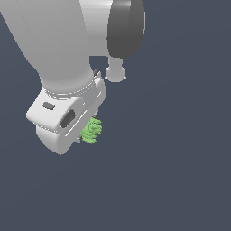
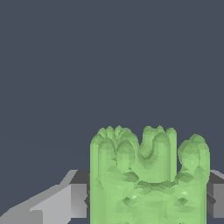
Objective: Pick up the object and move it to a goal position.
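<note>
Filling the lower part of the wrist view, the object [image 2: 148, 179] is sitting closest to the lens; it is bright light green, lumpy and ridged, with several rounded knobs rising along its upper edge; the fingers [image 2: 78, 199] are pressing against it from both sides, one grey pad touching each flank, so they are spread wide around it and holding it; the fingertips themselves are showing only as dark grey blocks at the object's edges, and the rest of each finger is running out of the picture.

Seen from the exterior view, the object [image 1: 92, 130] is sticking out as a small green cluster from beneath the white gripper [image 1: 86, 131], much smaller than the hand carrying it; the fingers are mostly hidden behind the gripper body there; the gripper is tilting, its housing leaning toward the exterior view's left; above it the thick white arm [image 1: 54, 40] is rising toward the top edge, with a dark grey joint cap [image 1: 126, 27] showing at the exterior view's upper middle; behind everything a plain dark blue-grey background is spreading evenly.
</note>
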You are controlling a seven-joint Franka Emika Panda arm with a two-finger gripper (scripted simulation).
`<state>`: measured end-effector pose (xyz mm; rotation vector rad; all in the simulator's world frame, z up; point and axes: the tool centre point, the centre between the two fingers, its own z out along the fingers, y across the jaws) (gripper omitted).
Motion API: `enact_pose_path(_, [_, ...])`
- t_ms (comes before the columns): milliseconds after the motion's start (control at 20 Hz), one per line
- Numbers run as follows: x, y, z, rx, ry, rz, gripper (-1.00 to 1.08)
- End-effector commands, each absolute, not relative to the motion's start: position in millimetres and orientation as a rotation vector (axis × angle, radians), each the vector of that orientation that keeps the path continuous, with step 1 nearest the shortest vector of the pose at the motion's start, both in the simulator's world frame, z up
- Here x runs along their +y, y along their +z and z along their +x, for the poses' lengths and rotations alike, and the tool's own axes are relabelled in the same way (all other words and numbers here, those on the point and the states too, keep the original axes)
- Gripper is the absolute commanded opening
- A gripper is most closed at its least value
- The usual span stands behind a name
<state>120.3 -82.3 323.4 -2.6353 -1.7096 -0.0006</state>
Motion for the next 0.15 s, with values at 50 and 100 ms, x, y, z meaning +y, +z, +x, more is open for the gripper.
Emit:
enact_pose_path(50, [-82.5,325.0,121.7,-1.71,-0.001,-2.635,-1.0])
enact_pose_path(100, [-82.5,325.0,121.7,-1.71,-0.001,-2.635,-1.0])
